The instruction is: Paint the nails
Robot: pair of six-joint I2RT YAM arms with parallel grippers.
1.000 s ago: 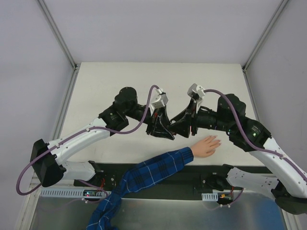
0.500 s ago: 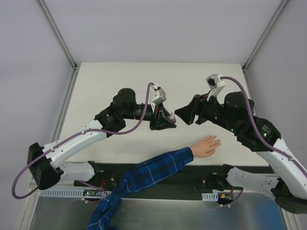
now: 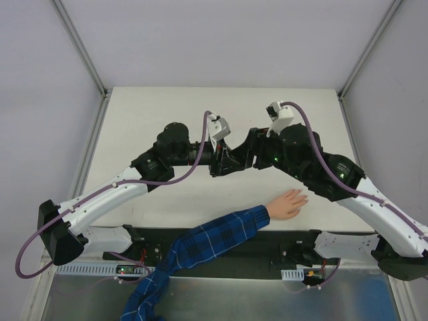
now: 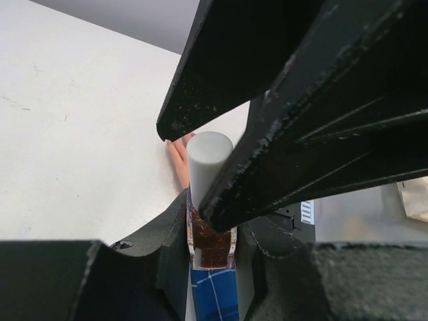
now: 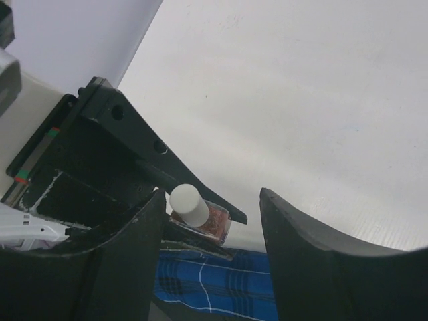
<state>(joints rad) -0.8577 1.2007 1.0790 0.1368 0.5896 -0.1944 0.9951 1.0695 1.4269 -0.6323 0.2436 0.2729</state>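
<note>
My left gripper is shut on a small dark reddish bottle with a white cap and holds it above the table. My right gripper is open, and its fingers stand on either side of the cap without closing on it. The pale peach hand lies palm down on the table, its arm in a blue-and-white plaid sleeve. The nails are small but can be made out. Part of the hand shows behind the bottle in the left wrist view.
The white table is walled by grey panels with metal posts at the back corners. A black strip runs along the near edge by the arm bases. The sleeve lies below both grippers.
My right gripper, pulled back to the right half a second ago, has swung left again and now straddles the bottle cap. My left gripper has shifted slightly with the bottle.
</note>
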